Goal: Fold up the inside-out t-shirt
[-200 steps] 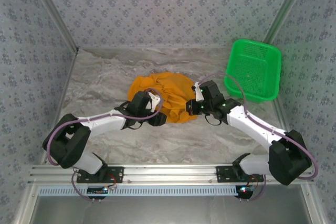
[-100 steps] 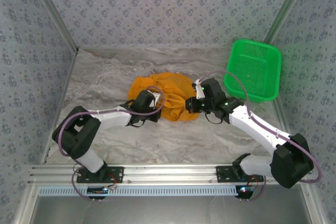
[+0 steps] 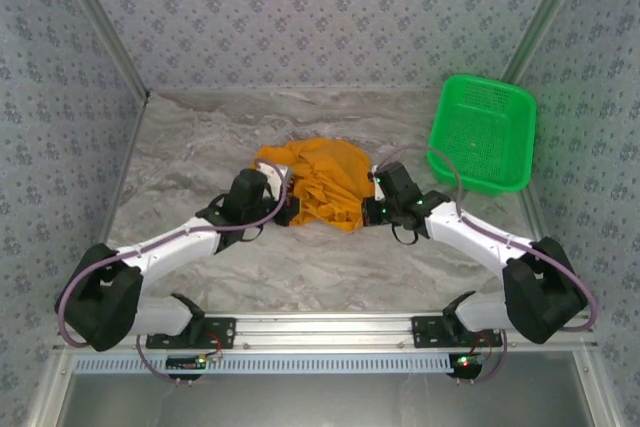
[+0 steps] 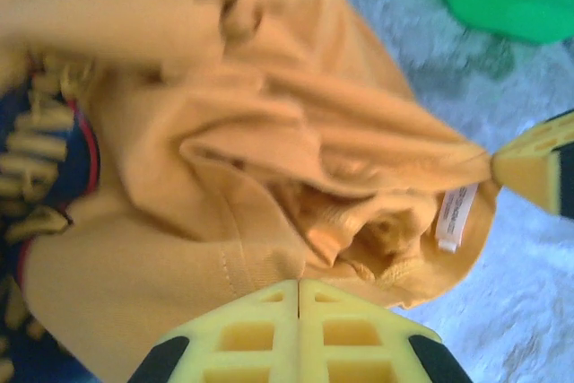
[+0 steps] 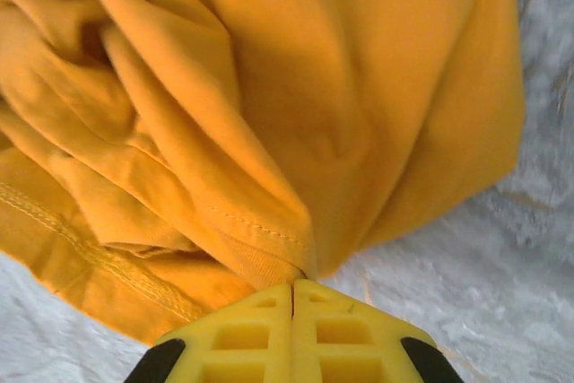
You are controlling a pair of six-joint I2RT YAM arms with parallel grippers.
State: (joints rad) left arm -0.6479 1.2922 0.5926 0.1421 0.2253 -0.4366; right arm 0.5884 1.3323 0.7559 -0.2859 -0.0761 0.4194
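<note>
since 1 s earlier the left arm has swung down and to the left, its elbow now low by the near rail, and the left tool (image 3: pixel 284 209) has gone from released to clenched. the shirt (image 3: pixel 325 182), then a rounded heap, is still a bunched heap between the 2 tools.

left tool: the 2 yellow fingers (image 4: pixel 260 334) meet with no gap and pinch a hemmed edge of the shirt on its left side. right tool (image 3: pixel 373 210): clenched likewise, grasping a stitched fold at the shirt's right edge, the cloth fanning away from the pinch in deep creases.

the shirt lies bunched and wrinkled on the marbled tabletop (image 3: pixel 180 167), mid-workspace, between the 2 tools. a white label (image 4: pixel 456 214) hangs at the neck opening, near the right tool's yellow tip; a dark blue patch (image 4: pixel 49 154) shows at the cloth's left. the green basket (image 3: pixel 480 132) stands apart at far right.
</note>
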